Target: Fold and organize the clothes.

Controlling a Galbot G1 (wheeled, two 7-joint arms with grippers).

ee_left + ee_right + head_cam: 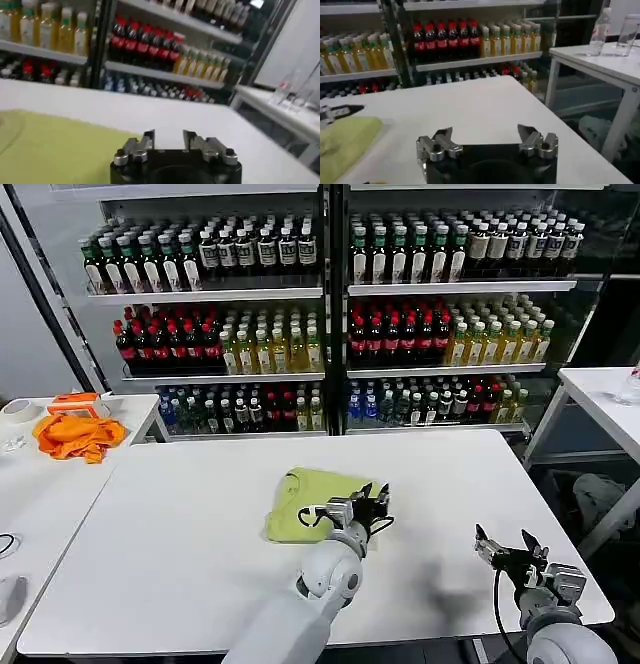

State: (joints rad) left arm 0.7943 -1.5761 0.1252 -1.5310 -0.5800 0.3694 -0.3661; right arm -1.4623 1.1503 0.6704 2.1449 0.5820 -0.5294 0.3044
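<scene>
Stocked drink shelves [330,314] back a white worktop [180,534], where a lime T-shirt [305,502] lies folded mid-surface, closer to the far edge. Above its right side hovers the left gripper [371,501], jaws open and empty; the right gripper [508,550] waits open near the front right corner. Light, limp cotton, the shirt looks best pinched at a folded edge.

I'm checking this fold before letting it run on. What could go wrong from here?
1. The left gripper hangs open at the right edge of the folded T-shirt; closing or sliding there could snag a layer and undo the fold.
2. The right gripper, open, sits near the table's front right corner, probably too far to steady the shirt.
</scene>
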